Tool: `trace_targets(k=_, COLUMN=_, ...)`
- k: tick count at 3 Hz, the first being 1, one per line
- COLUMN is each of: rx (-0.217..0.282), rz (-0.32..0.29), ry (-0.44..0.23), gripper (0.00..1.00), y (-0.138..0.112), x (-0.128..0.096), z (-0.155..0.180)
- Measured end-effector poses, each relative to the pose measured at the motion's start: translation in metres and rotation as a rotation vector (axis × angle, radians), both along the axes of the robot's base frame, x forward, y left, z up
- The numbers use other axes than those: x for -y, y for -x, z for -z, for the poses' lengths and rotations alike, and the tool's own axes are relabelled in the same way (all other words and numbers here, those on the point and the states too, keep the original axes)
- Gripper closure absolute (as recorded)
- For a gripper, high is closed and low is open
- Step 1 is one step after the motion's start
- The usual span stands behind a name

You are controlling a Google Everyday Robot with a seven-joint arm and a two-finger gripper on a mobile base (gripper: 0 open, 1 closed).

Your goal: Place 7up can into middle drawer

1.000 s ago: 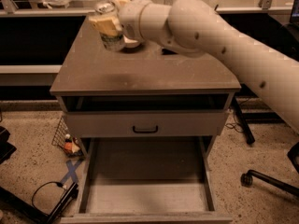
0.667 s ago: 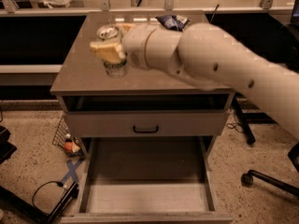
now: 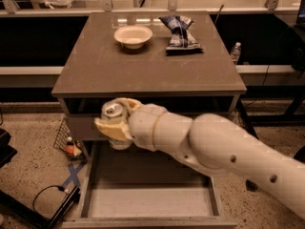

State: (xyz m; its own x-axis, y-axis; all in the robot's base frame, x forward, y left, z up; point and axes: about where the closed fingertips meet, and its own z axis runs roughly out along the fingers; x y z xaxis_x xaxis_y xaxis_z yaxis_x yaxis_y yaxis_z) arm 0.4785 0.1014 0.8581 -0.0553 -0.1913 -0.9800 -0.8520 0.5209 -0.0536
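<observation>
My gripper (image 3: 116, 123) is shut on the 7up can (image 3: 114, 113), a whitish-silver can with a silver pull-tab top, held upright. It hangs in front of the cabinet's front face, above the rear left part of the open middle drawer (image 3: 147, 203). The drawer is pulled out at the bottom, with a bare grey floor and low side walls. My arm (image 3: 228, 161) reaches in from the lower right and covers part of the drawer's right side.
On the brown cabinet top (image 3: 95, 70) stand a white bowl (image 3: 133, 35) and a dark snack bag (image 3: 181, 33). A wire basket with small items (image 3: 69, 144) and black cables (image 3: 47, 199) lie on the floor at the left. A water bottle (image 3: 236, 51) stands at the right.
My gripper has carried the can from above the cabinet top down and forward, to in front of the cabinet over the open drawer. The bowl and bag are now uncovered.
</observation>
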Motion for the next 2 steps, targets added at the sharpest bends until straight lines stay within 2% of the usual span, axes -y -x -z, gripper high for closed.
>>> trace_targets(k=1, rx=-0.023, rz=0.015, ry=-0.055, gripper=1.00, y=-0.009, x=0.043, z=0.051)
trace_targets(k=2, rx=-0.060, rz=0.022, ry=-0.092, gripper=1.00, y=-0.012, x=0.050, z=0.070)
